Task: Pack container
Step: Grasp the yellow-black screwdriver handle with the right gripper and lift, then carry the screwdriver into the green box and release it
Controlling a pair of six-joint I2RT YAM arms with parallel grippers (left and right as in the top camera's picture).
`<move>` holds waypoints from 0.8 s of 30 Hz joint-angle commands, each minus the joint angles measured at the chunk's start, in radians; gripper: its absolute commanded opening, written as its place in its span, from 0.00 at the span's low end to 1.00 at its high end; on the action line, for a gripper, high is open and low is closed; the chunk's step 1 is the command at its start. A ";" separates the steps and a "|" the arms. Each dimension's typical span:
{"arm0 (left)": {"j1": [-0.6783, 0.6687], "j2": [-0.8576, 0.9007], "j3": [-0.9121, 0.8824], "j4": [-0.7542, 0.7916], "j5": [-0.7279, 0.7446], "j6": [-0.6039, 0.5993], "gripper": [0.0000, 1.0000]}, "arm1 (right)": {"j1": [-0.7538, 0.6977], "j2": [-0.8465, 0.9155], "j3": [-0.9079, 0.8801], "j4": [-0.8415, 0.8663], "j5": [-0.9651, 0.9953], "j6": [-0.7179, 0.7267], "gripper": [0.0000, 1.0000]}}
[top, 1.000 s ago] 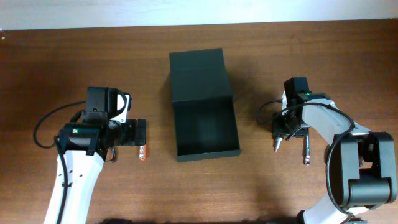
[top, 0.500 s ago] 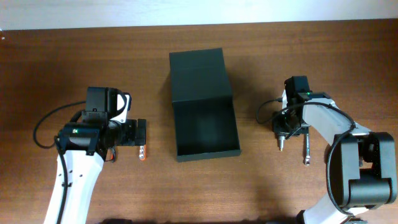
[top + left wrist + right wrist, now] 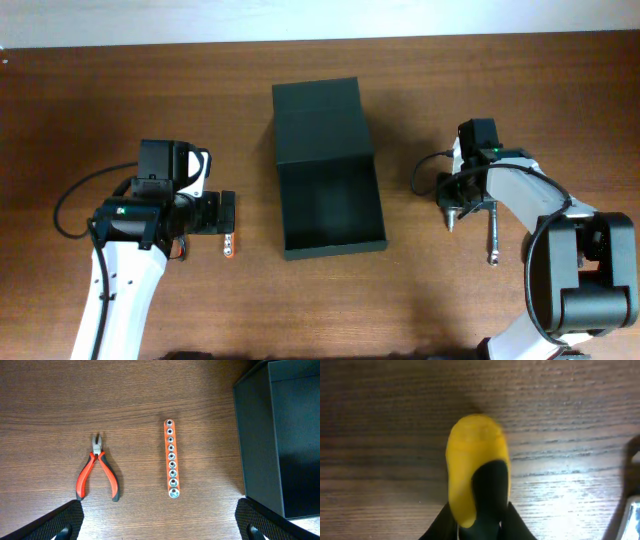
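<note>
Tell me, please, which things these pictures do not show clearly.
1. pliers: overhead, hidden under the left arm.
2. yellow-handled tool: right wrist, blurred, too close; its kind is unclear.
3. metal tool: overhead, too small; right wrist, cut by the edge.
4. container: left wrist, cut by the right edge.

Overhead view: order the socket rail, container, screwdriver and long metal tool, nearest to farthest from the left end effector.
1. socket rail, right beside the left end effector.
2. container, at the table's centre.
3. screwdriver, on the right side.
4. long metal tool, farthest right.
</note>
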State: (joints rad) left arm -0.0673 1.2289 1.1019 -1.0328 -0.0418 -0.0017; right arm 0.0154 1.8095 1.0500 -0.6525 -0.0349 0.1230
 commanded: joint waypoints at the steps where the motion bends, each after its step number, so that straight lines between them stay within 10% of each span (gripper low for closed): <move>1: -0.002 0.000 0.019 0.002 -0.001 -0.009 0.99 | -0.003 0.037 -0.018 0.003 -0.015 -0.003 0.09; 24: -0.002 0.000 0.019 0.004 -0.008 -0.009 0.99 | 0.045 -0.122 0.183 -0.130 -0.018 -0.071 0.04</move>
State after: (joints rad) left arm -0.0673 1.2289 1.1019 -1.0321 -0.0422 -0.0017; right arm 0.0242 1.7710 1.1675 -0.7589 -0.0441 0.0933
